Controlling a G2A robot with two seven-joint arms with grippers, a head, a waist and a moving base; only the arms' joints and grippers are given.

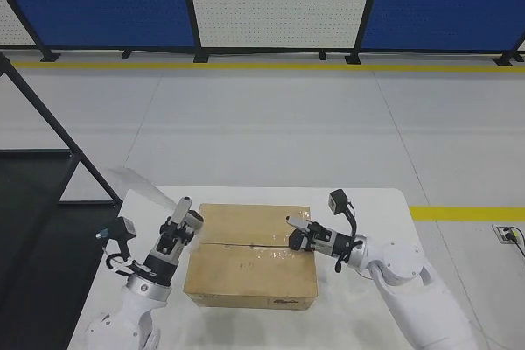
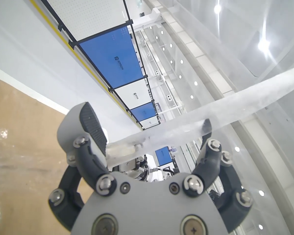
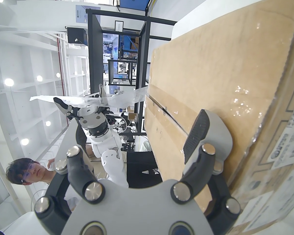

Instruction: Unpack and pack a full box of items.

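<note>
A closed brown cardboard box [image 1: 249, 262] sat in the middle of a white tabletop [image 1: 367, 206]. At its left end, the left gripper [image 1: 182, 219] was spread wide, and a long strip of clear packing tape [image 2: 235, 103] stretched across its fingers, seemingly stuck there rather than pinched. One end of the strip trailed away from the box toward the table's back-left corner. The right gripper [image 1: 295, 232] hovered released over the box's right end, holding nothing. The task looked barely begun: the tape was mostly peeled off, while the flaps remained to be opened, and all unpacking and repacking lay ahead.
</note>
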